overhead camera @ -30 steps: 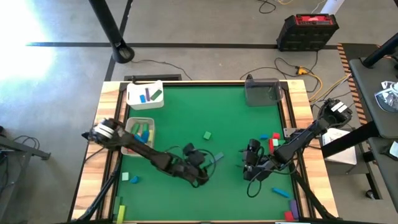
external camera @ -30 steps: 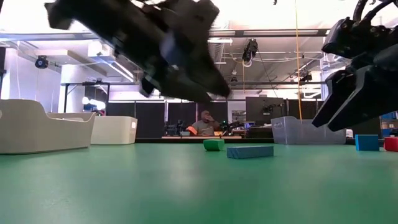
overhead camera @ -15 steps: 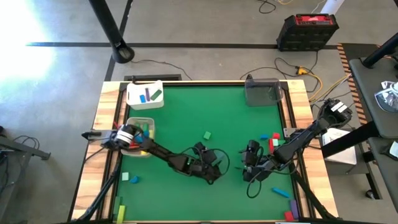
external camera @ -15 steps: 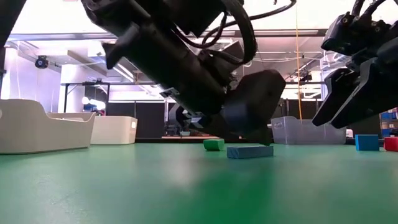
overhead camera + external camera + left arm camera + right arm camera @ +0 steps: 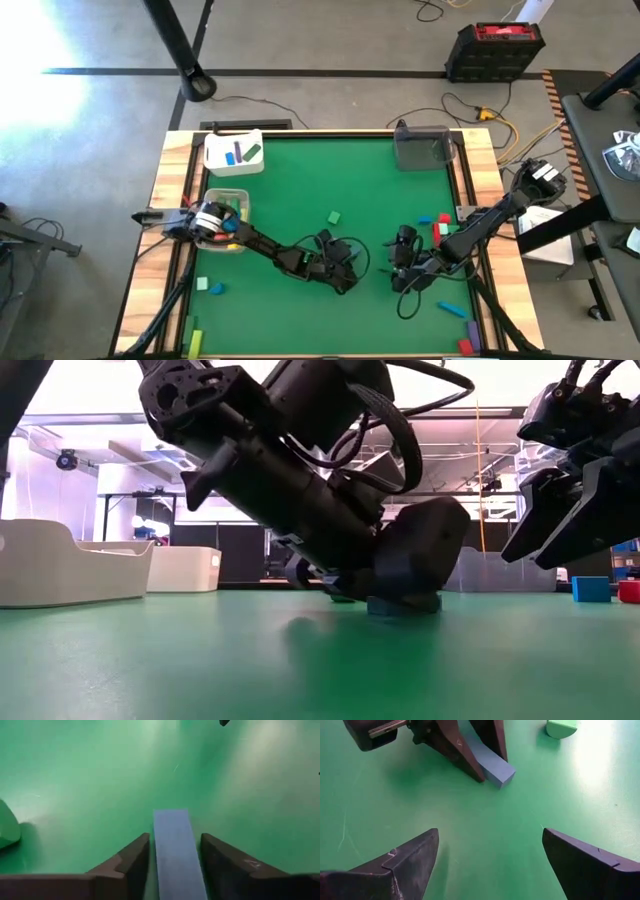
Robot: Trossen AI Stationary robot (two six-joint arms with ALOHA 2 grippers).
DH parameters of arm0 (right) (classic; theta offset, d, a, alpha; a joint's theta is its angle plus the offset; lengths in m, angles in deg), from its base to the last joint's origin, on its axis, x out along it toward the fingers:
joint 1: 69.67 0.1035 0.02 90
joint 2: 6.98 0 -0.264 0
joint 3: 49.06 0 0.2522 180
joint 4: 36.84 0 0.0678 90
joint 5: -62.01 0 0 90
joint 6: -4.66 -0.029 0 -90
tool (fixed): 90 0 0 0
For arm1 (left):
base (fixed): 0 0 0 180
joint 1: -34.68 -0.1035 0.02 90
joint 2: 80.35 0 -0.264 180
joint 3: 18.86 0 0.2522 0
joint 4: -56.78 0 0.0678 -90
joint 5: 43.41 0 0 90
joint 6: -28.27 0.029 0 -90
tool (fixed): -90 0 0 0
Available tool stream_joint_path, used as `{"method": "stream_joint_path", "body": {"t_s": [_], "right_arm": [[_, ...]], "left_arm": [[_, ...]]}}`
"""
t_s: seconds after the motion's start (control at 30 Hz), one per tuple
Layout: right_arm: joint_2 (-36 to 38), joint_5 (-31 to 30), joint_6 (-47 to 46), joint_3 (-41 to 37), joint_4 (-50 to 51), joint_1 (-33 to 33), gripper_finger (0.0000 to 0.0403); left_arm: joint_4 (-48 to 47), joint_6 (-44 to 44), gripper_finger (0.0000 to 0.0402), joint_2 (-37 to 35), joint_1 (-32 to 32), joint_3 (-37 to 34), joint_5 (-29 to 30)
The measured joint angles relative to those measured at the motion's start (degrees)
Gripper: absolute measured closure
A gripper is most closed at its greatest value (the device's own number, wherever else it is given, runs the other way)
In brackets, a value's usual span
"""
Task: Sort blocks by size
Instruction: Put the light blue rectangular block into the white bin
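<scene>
Green table (image 5: 300, 190), left pincer (image 5: 175, 855) straddling blue bar (image 5: 176, 850)

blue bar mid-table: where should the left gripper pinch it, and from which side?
Across its two long faces, from above. The blue bar lies flat on the mat, narrow enough to fit between the fingers, and the left gripper already straddles it, open, one finger along each long side. Closing there looks sound, though a hold nearer mid-length would likely tip less.
</scene>
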Motion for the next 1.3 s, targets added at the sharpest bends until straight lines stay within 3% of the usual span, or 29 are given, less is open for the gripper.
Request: {"method": "stream_joint_path", "body": {"t_s": [0.17, 0.37, 0.6, 0.97, 1.1, 1.3], "right_arm": [[0.0, 0.1, 0.0, -0.01, 0.18, 0.0, 0.0063], [0.0, 0.12, 0.87, -0.02, 0.16, 0.0, 0.0073], [0.0, 0.17, 0.87, 0.0, 0.21, 0.0, 0.0086], [0.0, 1.98, 0.83, -0.17, 1.09, 0.15, 0.0109], [0.0, 3.05, 0.83, -0.7, 1.26, 0.15, 0.0117], [-0.04, 2.74, 2.35, -0.87, 1.21, 0.13, 0.0128]], "left_arm": [[-3.38, 1.02, 0.0319, -2.02, -0.11, 0.01, -2.34], [-12.55, 10.34, 0.0319, -9.6, -1.2, -0.63, -3.67], [-31.31, 9.87, 0.0319, -22.62, -5.26, -0.89, 4.3], [-64.43, -13.87, 0.0319, -40.2, -20.9, -7.53, 10.43], [-68.19, -20.17, 0.0319, -46.07, -27.68, -12.95, 10.53], [-65.97, -19.86, 0.0319, -50.8, -40.55, -19.08, 8.17]]}}
